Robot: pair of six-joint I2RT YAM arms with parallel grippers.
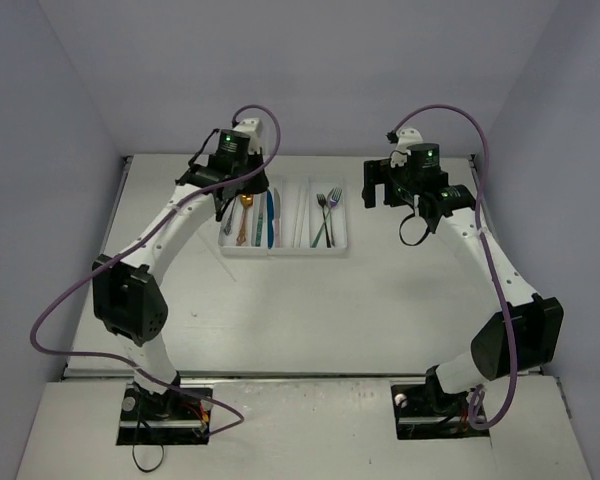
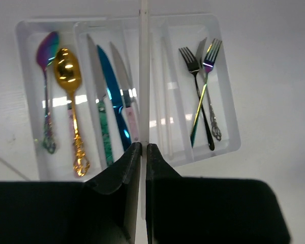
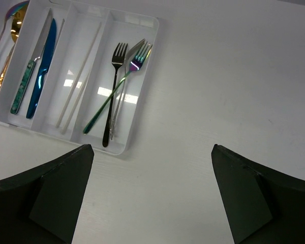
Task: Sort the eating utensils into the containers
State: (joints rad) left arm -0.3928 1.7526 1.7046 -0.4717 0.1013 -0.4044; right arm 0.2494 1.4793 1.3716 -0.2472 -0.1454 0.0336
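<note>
The left gripper (image 2: 144, 150) was pinched tight on a thin pale stick (image 2: 143, 76), which ran straight out from the fingertips toward the far side, hanging above the tray (image 2: 223, 101). In the wrist view the stick lined up over the wall between the knives (image 2: 112, 96) and the slot that already held the other sticks (image 2: 168, 101); how high it hung I could not tell. Spoons (image 2: 66, 76) lay in the leftmost slot and two forks (image 2: 210, 58) crossed in the rightmost. To my eye, the step in hand was laying this stick beside its fellows. Doing it well would mean nudging the hand a touch right so the stick cleared the wall, keeping it parallel with the slot, and lowering it close to the floor. Only then should the grip ease, since so light a stick might bounce or roll over onto the knives. The right gripper (image 3: 152, 173) stood wide and empty over the table (image 3: 234, 76), just right of the tray and out of the way.
</note>
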